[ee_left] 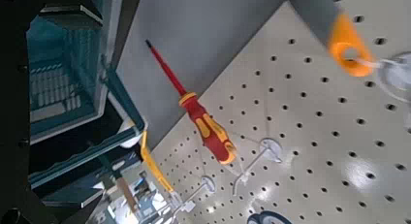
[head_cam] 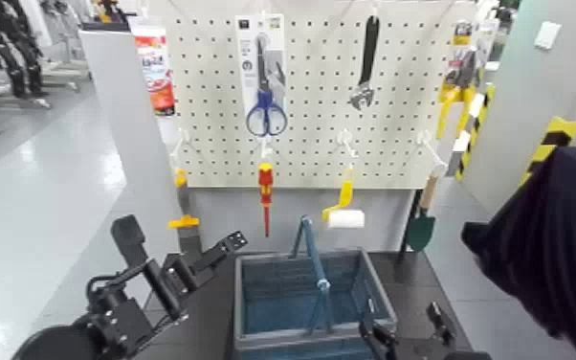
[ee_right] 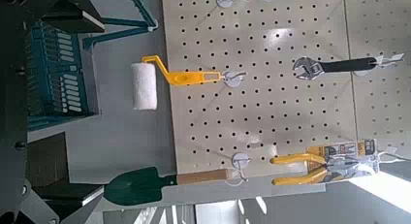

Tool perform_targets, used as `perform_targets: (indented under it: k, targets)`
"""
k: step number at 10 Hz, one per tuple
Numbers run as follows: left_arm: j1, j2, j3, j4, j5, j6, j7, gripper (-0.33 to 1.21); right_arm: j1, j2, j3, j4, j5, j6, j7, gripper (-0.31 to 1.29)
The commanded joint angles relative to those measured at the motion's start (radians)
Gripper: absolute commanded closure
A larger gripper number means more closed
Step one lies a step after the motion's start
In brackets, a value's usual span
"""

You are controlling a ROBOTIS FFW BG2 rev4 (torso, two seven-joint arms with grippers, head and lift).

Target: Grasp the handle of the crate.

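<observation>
Step in hand: I judge this to be the approach; neither tool has hold of anything.
Handle: the blue-teal bail bar [head_cam: 312, 251] stands raised, arching over the crate [head_cam: 382, 288], and it is untouched.
Crate: it sits on the dark counter [head_cam: 428, 280], between my two arms, its handle running roughly away from me in the head view.
Left tool: my left tool [head_cam: 183, 237] is wide, with nothing between its fingers, off the crate's left side near the far left corner and apart from the bar.
Right tool: my right tool [head_cam: 403, 324] is also wide and empty, low by the crate's near right corner; I cannot tell whether it touches the rim.
Next move: I would bring one tool in above the rim, set its fingers on either side of the bar and only then close. I can't tell which arm should take it; the left looks better placed for height.
Alignment: the bar is thin, so I want it well inside the jaws before closing, or it may slip off the tips.
Hazards: the red-handled screwdriver [head_cam: 266, 191] hangs beyond the left tool's path, and the white paint roller [head_cam: 345, 219] hangs close to the bar's raised part. I'd keep clear of both. A sideways nudge could tip the bar over or shift the crate.
Progress: early; the grasp itself is all to do.
</observation>
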State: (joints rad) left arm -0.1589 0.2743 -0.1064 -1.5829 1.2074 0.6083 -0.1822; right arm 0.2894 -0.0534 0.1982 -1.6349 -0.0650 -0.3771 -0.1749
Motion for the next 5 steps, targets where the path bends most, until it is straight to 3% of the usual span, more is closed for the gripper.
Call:
perform_targets:
  k: [1, 5]
  targets:
    - [-0.077, 0.016, -0.050, 0.087, 0.106, 0.067, -0.006, 0.09, -0.004, 0.000, 0.003, 0.006, -0.004, -0.008, 0.000, 0.14]
    - [-0.218, 0.026, -0.184, 0.273, 0.219, 0.117, -0.066, 0.09, -0.010, -0.005, 0.012, 0.017, -0.015, -0.025, 0.000, 0.14]
